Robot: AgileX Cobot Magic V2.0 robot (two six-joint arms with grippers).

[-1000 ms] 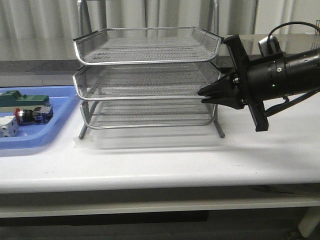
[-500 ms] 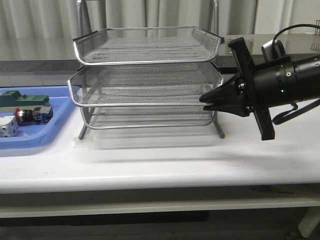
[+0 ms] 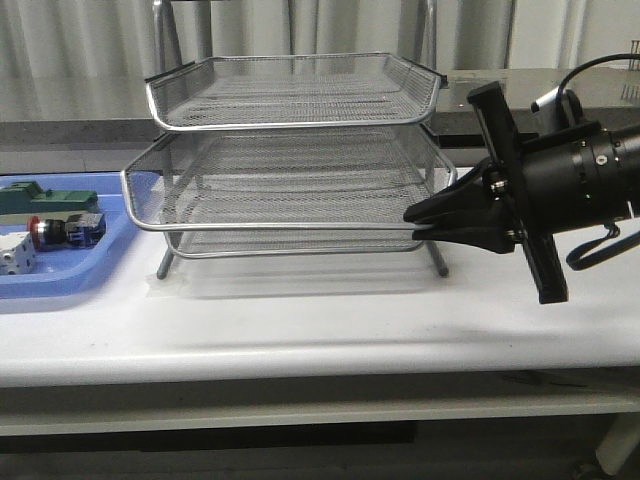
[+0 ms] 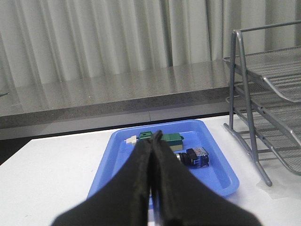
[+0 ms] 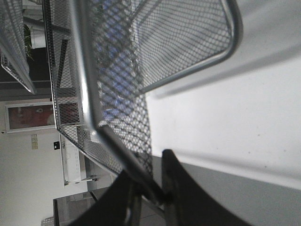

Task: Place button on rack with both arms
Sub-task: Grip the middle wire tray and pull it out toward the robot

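The silver wire-mesh rack (image 3: 290,122) stands mid-table, its middle tray (image 3: 280,226) slid out toward the front. My right gripper (image 3: 412,215) is shut on that tray's chrome rim (image 5: 89,94) at its right front corner; in the right wrist view the gripper (image 5: 150,176) has the rim wire between its fingers. The button (image 3: 65,231), with its red cap and blue rear block, lies in the blue tray (image 3: 90,270) at the left. My left gripper (image 4: 155,137) hovers shut and empty well back from that tray, pointing toward it. The left arm is outside the front view.
A green block (image 3: 50,198) and a small white cube (image 3: 15,255) share the blue tray (image 4: 221,174) with the button. The rack's thin legs (image 4: 249,113) stand just right of the tray. A grey ledge and curtains run behind the table.
The rack's middle tray has slid out toward the front, its rim now lower and further left in the front view. My right gripper moved down and slightly right with it.
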